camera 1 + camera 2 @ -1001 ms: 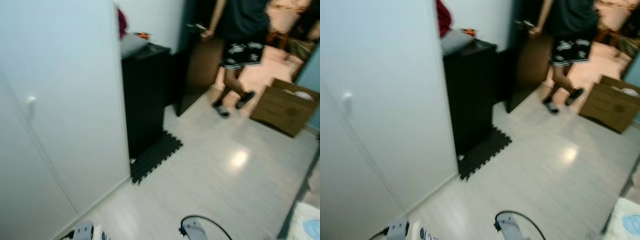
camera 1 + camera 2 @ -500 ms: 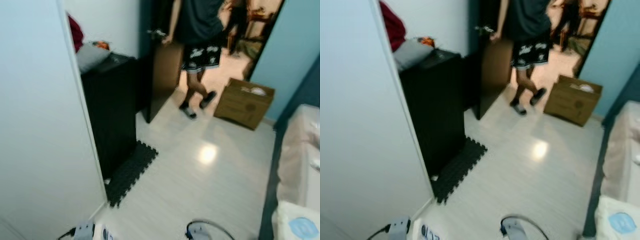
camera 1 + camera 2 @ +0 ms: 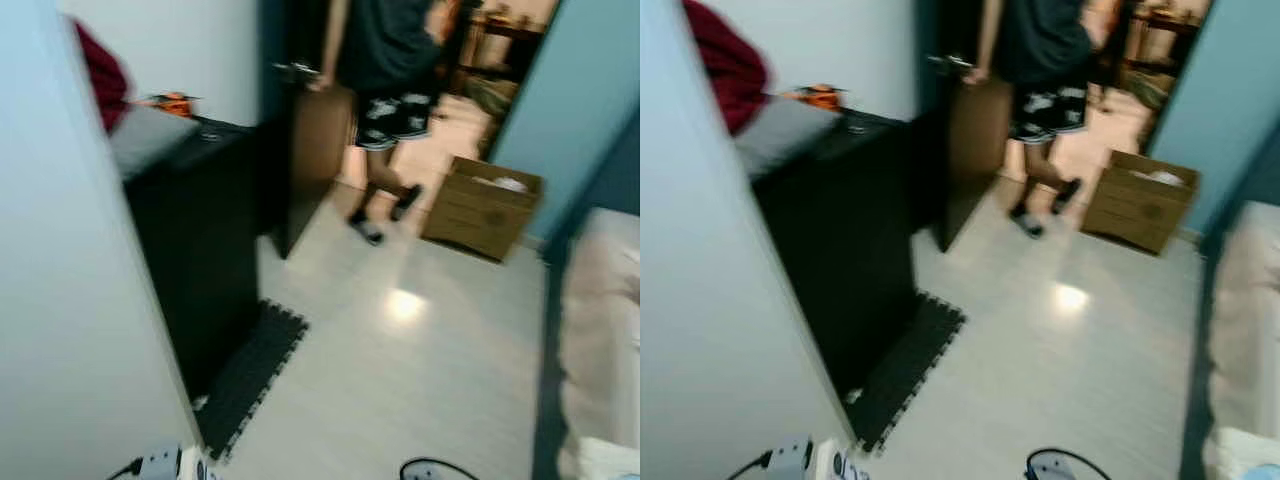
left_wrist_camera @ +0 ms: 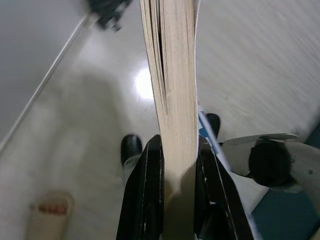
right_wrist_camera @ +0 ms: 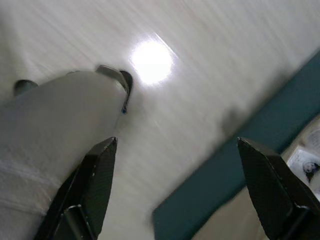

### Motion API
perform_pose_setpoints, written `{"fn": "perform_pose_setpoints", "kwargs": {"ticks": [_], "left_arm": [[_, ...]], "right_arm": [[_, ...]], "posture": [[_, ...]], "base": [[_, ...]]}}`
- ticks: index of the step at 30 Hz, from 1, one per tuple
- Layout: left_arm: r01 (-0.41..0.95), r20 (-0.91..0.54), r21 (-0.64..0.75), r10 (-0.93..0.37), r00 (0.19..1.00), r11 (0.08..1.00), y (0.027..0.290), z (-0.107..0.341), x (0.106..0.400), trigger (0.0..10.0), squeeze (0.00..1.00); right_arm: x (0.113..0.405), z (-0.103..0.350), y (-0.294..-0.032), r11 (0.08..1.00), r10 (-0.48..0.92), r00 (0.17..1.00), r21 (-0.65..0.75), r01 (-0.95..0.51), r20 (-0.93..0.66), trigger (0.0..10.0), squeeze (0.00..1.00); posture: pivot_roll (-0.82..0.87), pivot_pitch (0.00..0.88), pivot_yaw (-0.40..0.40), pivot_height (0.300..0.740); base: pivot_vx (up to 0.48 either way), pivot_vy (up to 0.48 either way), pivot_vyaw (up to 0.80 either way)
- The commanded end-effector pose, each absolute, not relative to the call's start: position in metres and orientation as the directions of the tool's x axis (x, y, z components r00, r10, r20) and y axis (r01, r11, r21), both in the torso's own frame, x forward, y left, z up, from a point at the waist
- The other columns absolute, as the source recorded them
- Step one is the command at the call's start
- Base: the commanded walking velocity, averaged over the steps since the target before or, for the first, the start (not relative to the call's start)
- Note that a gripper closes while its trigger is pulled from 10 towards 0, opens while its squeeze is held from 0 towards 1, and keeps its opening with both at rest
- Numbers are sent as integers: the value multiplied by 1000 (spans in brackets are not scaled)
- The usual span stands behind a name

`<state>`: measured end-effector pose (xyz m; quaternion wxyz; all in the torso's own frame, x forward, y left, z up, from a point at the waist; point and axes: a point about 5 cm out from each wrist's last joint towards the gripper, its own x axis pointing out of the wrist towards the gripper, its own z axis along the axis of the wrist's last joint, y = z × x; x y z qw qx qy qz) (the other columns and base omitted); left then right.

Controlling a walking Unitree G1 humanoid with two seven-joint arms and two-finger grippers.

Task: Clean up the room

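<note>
Head views blurred. Left gripper (image 4: 172,200) seen clamped on a book (image 4: 172,75), page edges outward, fingers (image 4: 145,200) pressed against both covers; book held over the pale plank floor (image 3: 400,390). Right gripper (image 5: 180,185) seen with fingers (image 5: 95,185) spread wide, nothing between them, above the same floor beside a dark teal strip (image 5: 225,190).

Ahead: white wardrobe side (image 3: 70,330) at left, black cabinet (image 3: 200,240) just beyond it. Grey bundle (image 3: 145,135), red cloth (image 3: 725,65) and a small orange item (image 3: 818,97) noted on the cabinet top. Black foam mat (image 3: 250,375) on the floor along the cabinet's base. Own left wrist and the held book near the lower edge of the view.

Person (image 3: 390,60) in dark top and patterned shorts standing at the open brown door (image 3: 315,150), one hand at the handle, sandals on. Cardboard box (image 3: 482,205) on the floor near the teal wall (image 3: 570,110), just beside the person's feet. Pale bed edge (image 3: 600,330) at right. Bright light reflection (image 3: 403,303) on the floor mid-room.
</note>
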<state>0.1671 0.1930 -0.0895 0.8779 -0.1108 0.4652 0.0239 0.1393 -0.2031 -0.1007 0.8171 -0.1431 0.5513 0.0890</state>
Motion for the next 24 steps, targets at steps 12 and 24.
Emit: {"fn": "perform_pose_setpoints", "kwargs": {"ticks": [12, 24], "left_arm": [[-140, -835, -189, -84, 544, 972, 187, -92, 163, 10000, 0], [-135, -839, -182, -82, 538, 974, 187, -93, 160, 10000, 0]], "right_arm": [[148, -101, -185, 954, 5, 362, -104, -282, -932, 10000, 0], [144, -102, -188, 958, -2, 357, -105, -268, -934, 10000, 0]], "posture": [[-33, 0, -2, 740], [-34, 0, 2, 740]], "base": [[188, 0, -781], [0, 0, -781]]}}
